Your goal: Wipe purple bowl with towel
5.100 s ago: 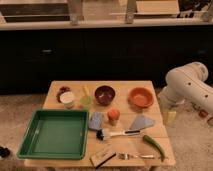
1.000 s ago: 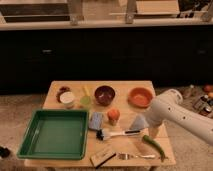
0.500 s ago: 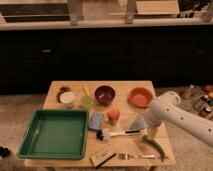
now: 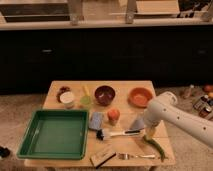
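Dark purple-maroon and glossy inside, the purple bowl (image 4: 105,94) is small, round and deep. It sits upright with its mouth facing up, in the back row of the pale wooden bench (image 4: 125,86), near the middle. To its right, well apart, is the wider orange bowl (image 4: 140,96). To its left stand a small green cup (image 4: 86,100) and a white cup (image 4: 67,98).

The towel (image 4: 136,122) is a flat grey cloth lying on the bench's right half, in front of the orange bowl. What shows of it is roughly triangular, narrowing toward the back of the bench with its broad edge toward the front. Its right part is hidden behind the white, rounded robot arm (image 4: 172,116).

The pincer (image 4: 148,131) hangs from that arm's end, pointing down near the towel's right side. Whether it is open or closed cannot be told, but it does not have hold of the cloth.

Left of the towel is an orange-red fruit (image 4: 114,116), with a blue-grey rounded pad (image 4: 96,120) beside it. A brush (image 4: 118,133) with a mostly white handle lies lengthwise left to right in front of them. A long green vegetable (image 4: 157,147) lies near the front right corner, a fork (image 4: 134,156) lies along the front edge, and a green rectangular tray (image 4: 30,137) fills the left front.
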You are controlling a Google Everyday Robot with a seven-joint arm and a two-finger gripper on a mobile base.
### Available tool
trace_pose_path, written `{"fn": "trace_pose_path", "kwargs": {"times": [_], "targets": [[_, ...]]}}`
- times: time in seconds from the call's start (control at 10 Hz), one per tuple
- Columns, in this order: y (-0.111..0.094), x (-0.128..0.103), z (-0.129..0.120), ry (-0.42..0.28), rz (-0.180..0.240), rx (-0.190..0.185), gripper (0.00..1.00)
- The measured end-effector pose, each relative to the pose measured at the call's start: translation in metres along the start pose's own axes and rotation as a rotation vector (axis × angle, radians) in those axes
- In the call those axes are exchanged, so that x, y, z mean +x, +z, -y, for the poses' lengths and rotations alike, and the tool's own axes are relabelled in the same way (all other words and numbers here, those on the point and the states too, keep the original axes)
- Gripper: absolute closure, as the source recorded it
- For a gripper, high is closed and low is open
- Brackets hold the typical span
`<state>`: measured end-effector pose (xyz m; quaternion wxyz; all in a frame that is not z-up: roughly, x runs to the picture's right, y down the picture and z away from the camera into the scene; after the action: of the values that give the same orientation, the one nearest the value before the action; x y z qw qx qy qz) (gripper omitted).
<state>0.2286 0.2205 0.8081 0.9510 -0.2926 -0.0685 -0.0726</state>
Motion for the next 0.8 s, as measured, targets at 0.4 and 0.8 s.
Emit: {"fn": "trace_pose_path", "kwargs": {"times": [0.4,0.8], "targets": [[-0.006,0.0,0.006,-0.151,0.024,0.016,0.2],[-0.006,0.003,0.016,-0.384,0.083,0.02,0.2]]}}
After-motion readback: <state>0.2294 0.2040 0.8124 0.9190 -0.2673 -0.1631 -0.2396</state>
